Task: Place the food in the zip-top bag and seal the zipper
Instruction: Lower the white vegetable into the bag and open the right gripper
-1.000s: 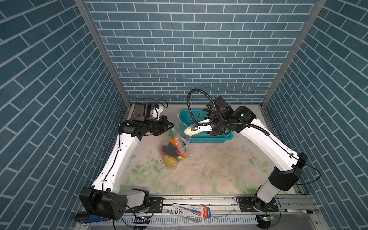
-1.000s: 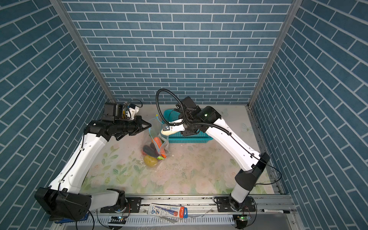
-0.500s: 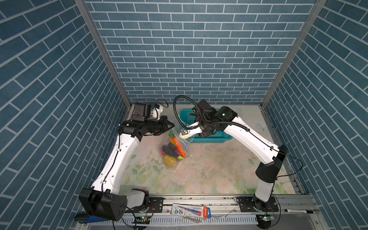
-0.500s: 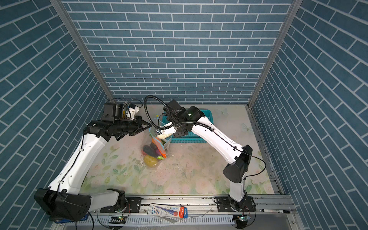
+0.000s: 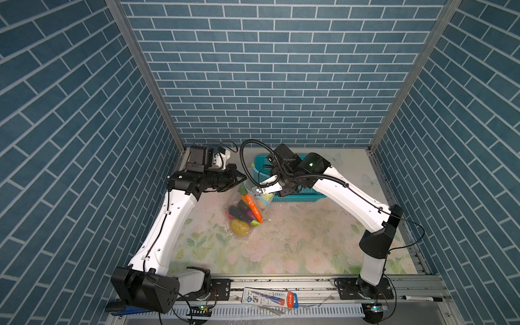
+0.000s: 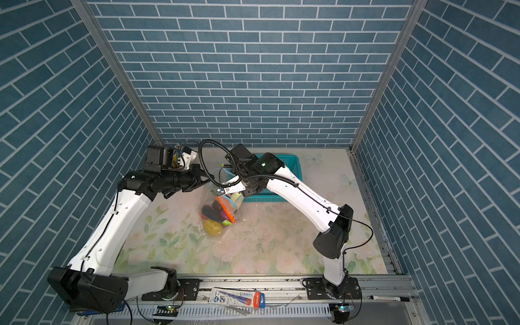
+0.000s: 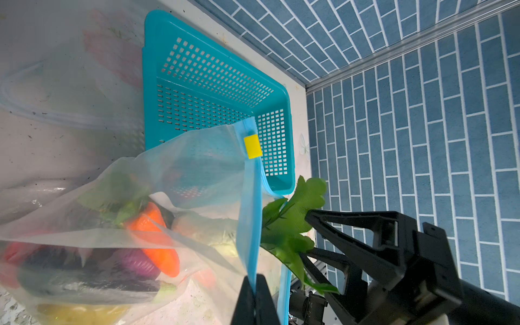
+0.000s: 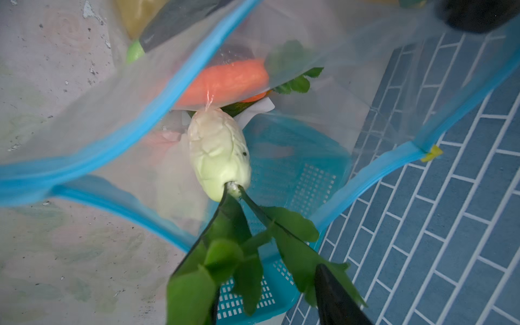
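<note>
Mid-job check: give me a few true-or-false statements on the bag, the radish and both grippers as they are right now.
1. The left gripper pinches the zipper strip. True.
2. The zip-top bag is sealed. False: its mouth gapes open.
3. The white radish lies in the teal basket. False: it is in the bag's mouth, with its leaves sticking out.
4. The orange carrot is inside the bag. True.
5. The right gripper is clamped shut. False: its jaws stand apart around the radish's leaves.
</note>
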Motion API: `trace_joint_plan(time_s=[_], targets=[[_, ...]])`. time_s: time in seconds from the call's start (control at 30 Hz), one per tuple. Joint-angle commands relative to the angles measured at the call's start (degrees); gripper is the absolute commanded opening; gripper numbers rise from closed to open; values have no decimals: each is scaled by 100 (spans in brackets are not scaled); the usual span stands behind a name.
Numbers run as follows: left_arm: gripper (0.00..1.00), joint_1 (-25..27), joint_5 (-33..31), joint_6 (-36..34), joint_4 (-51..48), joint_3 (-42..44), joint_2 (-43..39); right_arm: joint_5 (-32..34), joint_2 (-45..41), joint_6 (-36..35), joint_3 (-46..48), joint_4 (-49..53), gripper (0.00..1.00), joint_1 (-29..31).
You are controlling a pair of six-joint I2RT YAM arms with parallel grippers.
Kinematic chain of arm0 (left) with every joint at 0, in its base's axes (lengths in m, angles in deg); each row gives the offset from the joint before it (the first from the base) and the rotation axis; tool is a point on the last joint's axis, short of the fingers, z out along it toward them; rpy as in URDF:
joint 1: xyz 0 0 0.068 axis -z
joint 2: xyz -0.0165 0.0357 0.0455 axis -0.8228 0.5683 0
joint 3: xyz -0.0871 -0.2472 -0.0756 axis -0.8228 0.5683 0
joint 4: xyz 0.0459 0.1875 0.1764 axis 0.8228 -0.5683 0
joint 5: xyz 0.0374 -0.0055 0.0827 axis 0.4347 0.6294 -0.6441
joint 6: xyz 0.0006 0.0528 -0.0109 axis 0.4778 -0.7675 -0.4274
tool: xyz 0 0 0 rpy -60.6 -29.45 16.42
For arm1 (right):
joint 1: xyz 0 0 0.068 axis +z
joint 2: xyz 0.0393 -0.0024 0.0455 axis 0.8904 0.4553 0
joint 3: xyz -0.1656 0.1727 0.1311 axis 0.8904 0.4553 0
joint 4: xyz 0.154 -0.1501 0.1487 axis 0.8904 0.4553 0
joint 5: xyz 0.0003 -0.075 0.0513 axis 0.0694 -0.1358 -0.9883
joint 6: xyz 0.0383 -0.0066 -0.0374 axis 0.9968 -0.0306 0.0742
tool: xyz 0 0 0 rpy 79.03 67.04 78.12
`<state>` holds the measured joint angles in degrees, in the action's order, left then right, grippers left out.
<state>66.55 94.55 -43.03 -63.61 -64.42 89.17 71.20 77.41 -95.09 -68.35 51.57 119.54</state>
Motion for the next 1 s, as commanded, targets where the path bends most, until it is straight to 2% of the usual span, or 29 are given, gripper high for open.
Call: trace_joint_plan(time_s=[0.0, 0.23, 0.43, 0.6, 0.73, 0.83, 0.9, 0.97], targets=[[0, 33, 24, -8, 85, 63, -113, 35, 34, -218, -177, -126, 56, 33], [0, 29, 32, -15, 97, 70, -100, 47, -111, 133, -96, -785, 54, 29], [0, 32, 41, -12, 116, 87, -108, 25, -454, 553, 458, -1561, 53, -9], [0, 27, 20, -42, 95, 91, -118, -228, -876, 1243, 784, -2089, 50, -74], [0, 29, 19, -32, 115, 100, -146, -213, -1107, 2225, 987, -2715, 45, -230], [0, 32, 14, -7, 142, 143, -181, 827, -1091, 3606, 1069, -3254, 42, -325], [0, 33, 14, 3, 158, 152, -196, 1036, -988, 4500, 737, -2830, 40, -422], [0, 25, 8, 18, 167, 165, -200, 954, -947, 5380, 476, -2179, 44, -495]])
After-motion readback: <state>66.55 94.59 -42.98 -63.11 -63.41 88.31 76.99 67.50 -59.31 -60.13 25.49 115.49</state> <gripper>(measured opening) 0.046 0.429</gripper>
